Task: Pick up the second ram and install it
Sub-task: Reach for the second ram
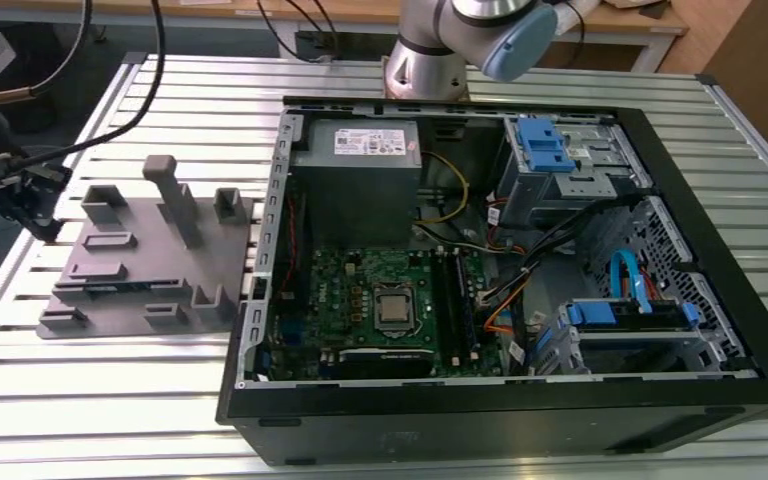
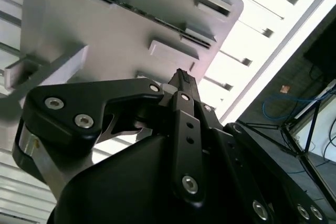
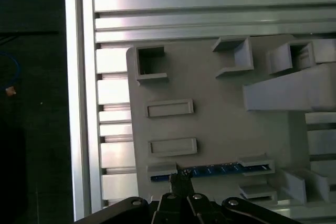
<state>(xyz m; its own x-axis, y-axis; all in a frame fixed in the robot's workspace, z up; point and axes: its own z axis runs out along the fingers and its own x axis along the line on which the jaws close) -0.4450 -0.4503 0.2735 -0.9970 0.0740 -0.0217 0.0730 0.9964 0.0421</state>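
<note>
- The slatted metal table (image 1: 91, 400) spans the whole exterior view, its ribs running from the left edge to the right edge of the frame.
- The open black computer case (image 1: 491, 435) lies on its side on the table and takes up the centre and right of the frame, with its inside facing up.
- The robot arm (image 1: 427, 60) rises from its silver base at the top centre of the frame, just behind the case.
- The grey fixture plate (image 1: 131, 262) lies flat on the table in the left half of the frame, just beside the case. It carries several raised blocks and one tall tilted post (image 1: 177, 200).
- The grey power supply (image 1: 357, 140) sits in the upper left corner of the case.
- The green motherboard (image 1: 351, 285) sits below the power supply in the frame, with a silver processor socket (image 1: 394, 308) near its middle.
- The gripper (image 3: 181, 178) hangs over the fixture plate in both wrist views. Its black fingertips are drawn together to a narrow point with nothing held between them.
- The second ram (image 3: 215, 170) is a thin dark stick with a bluish edge. It stands on edge in the holders along one side of the fixture plate and is not yet in the case. In the first wrist view the fingertips line up with it near one of its ends; I cannot tell whether they touch it.
</note>
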